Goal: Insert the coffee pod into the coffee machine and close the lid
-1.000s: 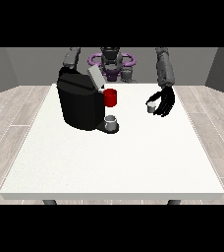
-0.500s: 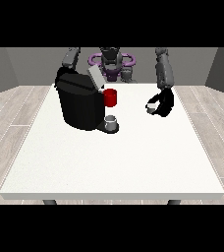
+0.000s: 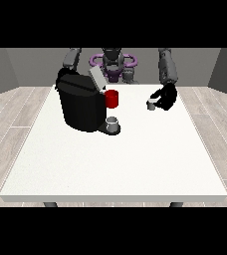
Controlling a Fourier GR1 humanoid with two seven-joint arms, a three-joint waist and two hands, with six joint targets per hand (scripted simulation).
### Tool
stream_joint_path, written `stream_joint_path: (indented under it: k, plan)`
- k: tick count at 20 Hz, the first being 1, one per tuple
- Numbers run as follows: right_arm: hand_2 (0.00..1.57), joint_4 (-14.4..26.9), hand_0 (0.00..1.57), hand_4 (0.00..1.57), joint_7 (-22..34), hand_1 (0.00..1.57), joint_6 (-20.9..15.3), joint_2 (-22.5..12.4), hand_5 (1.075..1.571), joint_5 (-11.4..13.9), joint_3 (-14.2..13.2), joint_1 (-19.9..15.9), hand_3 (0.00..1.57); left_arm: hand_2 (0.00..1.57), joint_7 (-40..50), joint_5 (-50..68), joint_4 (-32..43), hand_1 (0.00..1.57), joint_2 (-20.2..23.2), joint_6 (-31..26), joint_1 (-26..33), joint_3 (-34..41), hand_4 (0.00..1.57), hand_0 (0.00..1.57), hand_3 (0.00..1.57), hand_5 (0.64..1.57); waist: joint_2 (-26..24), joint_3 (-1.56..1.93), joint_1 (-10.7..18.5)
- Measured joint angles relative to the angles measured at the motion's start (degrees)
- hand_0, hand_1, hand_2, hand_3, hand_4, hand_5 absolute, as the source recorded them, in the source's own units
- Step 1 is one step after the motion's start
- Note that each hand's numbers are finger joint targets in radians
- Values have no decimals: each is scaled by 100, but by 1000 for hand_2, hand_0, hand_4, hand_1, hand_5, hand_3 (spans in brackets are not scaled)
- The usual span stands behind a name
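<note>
Hand at the view's right (image 3: pixel 166 97) curls round the coffee pod (image 3: pixel 151 104), low on the table (image 3: pixel 135 159), well apart from the coffee machine (image 3: pixel 80 104). You've probably got something light, rigid, small; pinch its sides. Lid (image 3: pixel 96 78) stands open.

A big white flat worktop (image 3: pixel 115 164) lies under the hand at the view's right (image 3: pixel 166 97) and runs far past it toward the camera. A small grey round cup (image 3: pixel 113 122) stands apart from that hand, toward the view's left. A pale wood plank floor (image 3: pixel 11 114) lies all round. Plain grey walls (image 3: pixel 31 64) stand behind the hand.
</note>
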Motion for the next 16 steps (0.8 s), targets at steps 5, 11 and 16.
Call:
stream_joint_path:
  k: [5,11,16]
  plan:
    - [0,362,0,490,-14,0,54,-59,1571,-101,-157,-134,0,1321,136,-2,-239,1258,-68,-399,-391,-57,529,1258,1297,1571,-176,0,58]
    - [0,491,0,456,-44,0,36,25,1571,-38,-24,-170,0,1329,271,2,-378,1252,22,-799,-800,0,573,1252,1292,1571,-289,1,-40]
    - [0,495,0,475,-25,0,130,14,1571,-64,19,-163,0,1342,561,-74,-475,1272,-92,-903,-1003,-4,548,1272,1293,1571,-412,-1,-141]
